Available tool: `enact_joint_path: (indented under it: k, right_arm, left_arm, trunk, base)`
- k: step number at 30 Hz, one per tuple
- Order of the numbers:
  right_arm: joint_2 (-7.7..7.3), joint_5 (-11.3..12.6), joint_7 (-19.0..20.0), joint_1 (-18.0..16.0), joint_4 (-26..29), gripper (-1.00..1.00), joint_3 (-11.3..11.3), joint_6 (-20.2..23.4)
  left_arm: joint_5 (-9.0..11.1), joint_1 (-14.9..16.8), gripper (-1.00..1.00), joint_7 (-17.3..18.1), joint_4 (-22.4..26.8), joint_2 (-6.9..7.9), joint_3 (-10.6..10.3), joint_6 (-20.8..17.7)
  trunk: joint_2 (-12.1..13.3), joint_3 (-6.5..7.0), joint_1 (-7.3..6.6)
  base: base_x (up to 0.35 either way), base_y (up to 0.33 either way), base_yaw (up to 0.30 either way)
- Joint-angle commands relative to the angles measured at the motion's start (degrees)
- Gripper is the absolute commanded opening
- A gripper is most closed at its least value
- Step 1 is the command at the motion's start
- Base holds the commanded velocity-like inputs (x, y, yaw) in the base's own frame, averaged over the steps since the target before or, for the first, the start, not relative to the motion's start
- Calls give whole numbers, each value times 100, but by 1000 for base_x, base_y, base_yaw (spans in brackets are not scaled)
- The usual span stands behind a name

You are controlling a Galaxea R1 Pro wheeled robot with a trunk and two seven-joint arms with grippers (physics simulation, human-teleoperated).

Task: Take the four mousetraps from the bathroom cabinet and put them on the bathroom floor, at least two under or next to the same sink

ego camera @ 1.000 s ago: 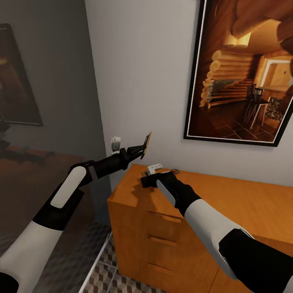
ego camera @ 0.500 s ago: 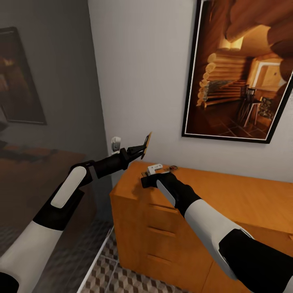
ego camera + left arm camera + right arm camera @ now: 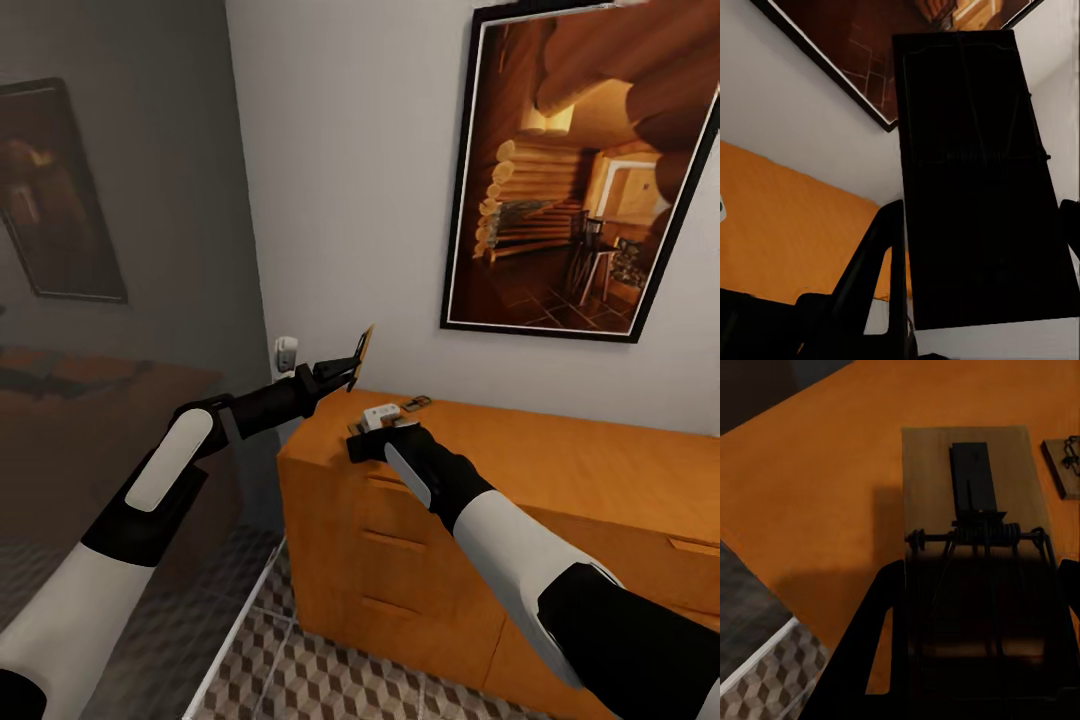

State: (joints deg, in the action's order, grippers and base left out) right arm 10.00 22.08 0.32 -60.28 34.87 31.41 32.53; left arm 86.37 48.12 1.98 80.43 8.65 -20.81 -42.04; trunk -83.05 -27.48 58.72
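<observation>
My left gripper (image 3: 350, 371) is shut on one mousetrap (image 3: 364, 345), held on edge in the air above the cabinet's left end. In the left wrist view this mousetrap (image 3: 975, 180) is a dark plate between the fingers (image 3: 870, 277). My right gripper (image 3: 392, 418) hovers over the cabinet's left end. It is shut on a second mousetrap (image 3: 975, 510), held flat above the orange top (image 3: 817, 495). Another mousetrap (image 3: 415, 403) lies on the top just beyond it, and it appears again as a mousetrap (image 3: 1063, 465) beside the held one. The cube-patterned bathroom floor (image 3: 320, 680) shows below.
A framed log-cabin picture (image 3: 570, 190) hangs on the white wall above the cabinet. A small white wall fitting (image 3: 286, 352) sits behind my left gripper. A pale rail and glass pane (image 3: 235, 630) run along the floor at the left, with a darker area behind.
The whole view has shifted: the picture slid left, the cabinet's left end right and up, and more floor shows. Both arms keep their pose and their mousetraps. The lying mousetrap stays on the cabinet.
</observation>
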Motion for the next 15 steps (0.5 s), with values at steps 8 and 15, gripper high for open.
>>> enact_joint_path:
  k: [8,15]
  right_arm:
    - [0,-2,12,-1,0,-100,-1,16]
    - [0,-2,12,-1,-21,-100,-2,16]
  left_arm:
    - [-33,5,-100,13,-1,5,-4,-6]
    - [-33,5,-100,13,-3,5,-7,-6]
  trunk:
    - [-2,-7,0]
    - [-2,-7,0]
  base:
    - [-334,0,0]
    - [-335,0,0]
